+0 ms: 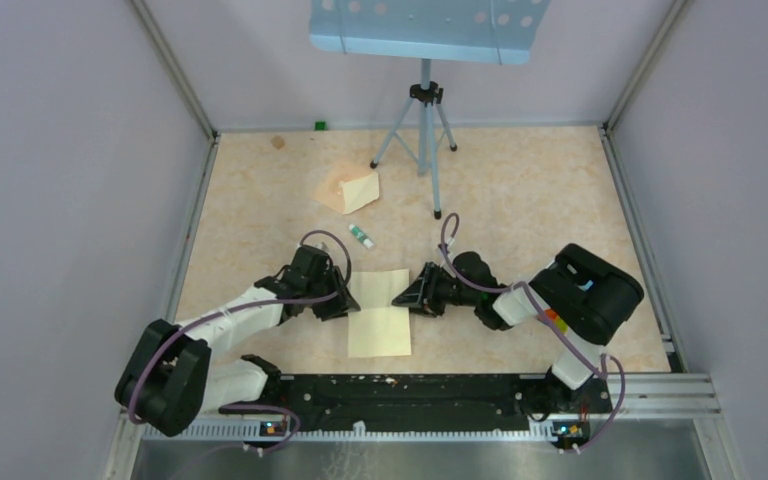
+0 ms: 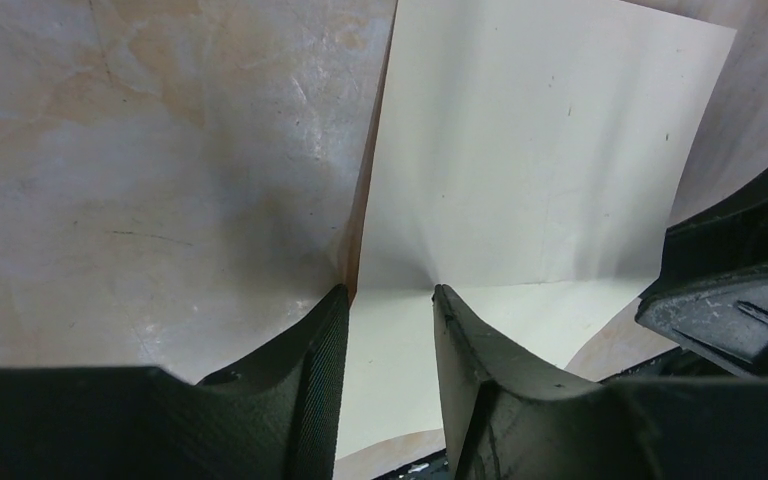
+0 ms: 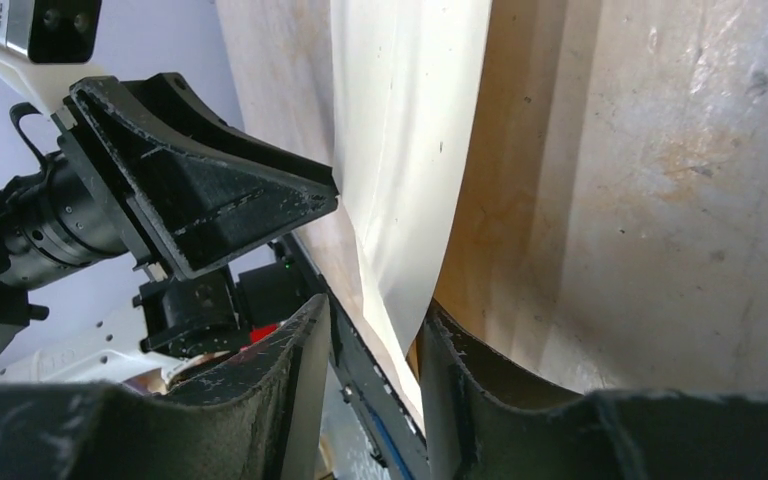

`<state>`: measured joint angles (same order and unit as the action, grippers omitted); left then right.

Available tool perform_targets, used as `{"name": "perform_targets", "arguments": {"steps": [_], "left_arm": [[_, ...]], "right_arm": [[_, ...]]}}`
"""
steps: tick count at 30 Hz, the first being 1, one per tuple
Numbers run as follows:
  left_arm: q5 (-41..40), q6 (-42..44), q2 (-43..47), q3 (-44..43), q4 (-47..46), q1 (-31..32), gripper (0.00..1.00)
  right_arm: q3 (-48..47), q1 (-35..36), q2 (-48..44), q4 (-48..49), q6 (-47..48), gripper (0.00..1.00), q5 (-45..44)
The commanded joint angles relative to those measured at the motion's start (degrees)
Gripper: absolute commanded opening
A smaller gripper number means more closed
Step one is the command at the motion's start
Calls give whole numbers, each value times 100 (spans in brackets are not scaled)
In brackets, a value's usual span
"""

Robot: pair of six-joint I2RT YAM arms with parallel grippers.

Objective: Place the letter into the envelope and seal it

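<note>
- On the near half of the table (image 1: 520, 230), at 12 o'clock from the arm bases, I see the letter (image 1: 378, 322) lying flat. Its fold crease runs from 9 to 3 o'clock across its middle.
- The left gripper (image 1: 343, 300) sits at the letter's 9 o'clock edge, level with the crease.
- On the left wrist camera, my fingers (image 2: 315, 350) stand either side of that edge, right where the crease meets it. A narrow gap shows between them with cream paper in it, so the jaws are parted and not clamped on the sheet.
- In that same view the far half of the sheet lifts slightly along the edge, with a brown shadow under it.
- The right gripper (image 1: 401, 297) is at the letter's 3 o'clock edge. It points toward 9 o'clock and faces the left one across the paper.
- On the right wrist camera, its fingers (image 3: 445, 360) are also set narrowly apart. The sheet's edge dips into the gap between them, and I see neither pad pressed onto it.
- The envelope (image 1: 343, 190) lies at about 11 o'clock from the letter, well apart from it on the far half of the table. It is turned at an angle and paler on its 3 o'clock side.
- A small white stick with a green end (image 1: 361, 236) lies between the envelope and the letter, near the letter's far edge.
- A tripod (image 1: 423, 135) stands at the table's 12 o'clock side, with a blue perforated panel (image 1: 425, 25) above it.
</note>
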<state>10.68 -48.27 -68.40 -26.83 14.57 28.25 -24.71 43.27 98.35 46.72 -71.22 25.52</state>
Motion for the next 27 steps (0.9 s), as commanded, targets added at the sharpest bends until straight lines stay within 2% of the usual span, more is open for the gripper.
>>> {"name": "perform_targets", "arguments": {"steps": [1, 4, 15, 18, 21, 24, 27], "left_arm": [[95, 106, 134, -60, 147, 22, 44], [136, 116, 143, -196, 255, 17, 45], [188, 207, 113, -600, 553, 3, 51], [277, 88, 267, -763, 752, -39, 55], [427, -35, 495, -946, 1119, -204, 59], [544, -176, 698, -1271, 1566, -390, 65], [675, -639, 903, -1584, 1787, -453, 76]], "right_arm": [[-39, -102, 135, 476, -29, 36, 89], [-145, -191, 158, 421, 23, 32, 102], [-606, -333, 539, 286, 132, 30, 171], [-687, -409, 629, 329, 104, 21, 217], [-778, -504, 589, 303, 96, 2, 274], [-888, -557, 341, 95, 165, 0, 263], [-1005, -558, -205, -306, 331, 0, 67]]}}
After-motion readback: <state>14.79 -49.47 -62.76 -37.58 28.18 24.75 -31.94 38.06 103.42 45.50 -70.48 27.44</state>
